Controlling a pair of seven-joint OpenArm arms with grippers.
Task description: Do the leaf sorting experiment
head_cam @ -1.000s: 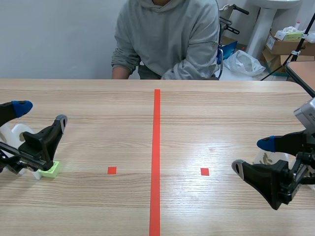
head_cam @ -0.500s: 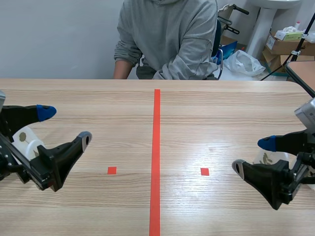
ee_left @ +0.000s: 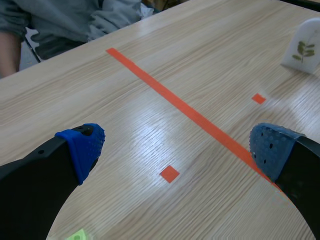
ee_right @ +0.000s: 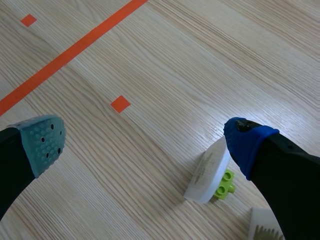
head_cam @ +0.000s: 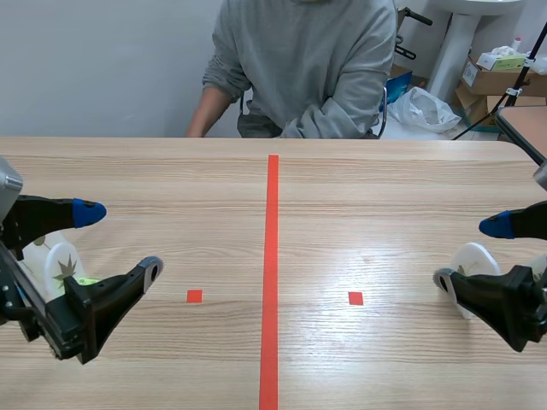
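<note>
A white leaf disc (head_cam: 58, 263) on a green brick (head_cam: 85, 280) stands at the counter's (head_cam: 342, 213) left end by the left end effector (head_cam: 120, 239), whose fingers are spread apart, while a second leaf disc (head_cam: 475, 256) stands beside the right end effector (head_cam: 468, 253), likewise spread wide.

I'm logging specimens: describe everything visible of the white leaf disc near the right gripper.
The white leaf disc is thin, round and plastic-looking. It stands on edge on the wooden table, with a lime-green toy brick at its base. One face bears a green many-leaflet sprig. It sits beneath the blue-padded finger of the open right gripper, ungripped.
</note>
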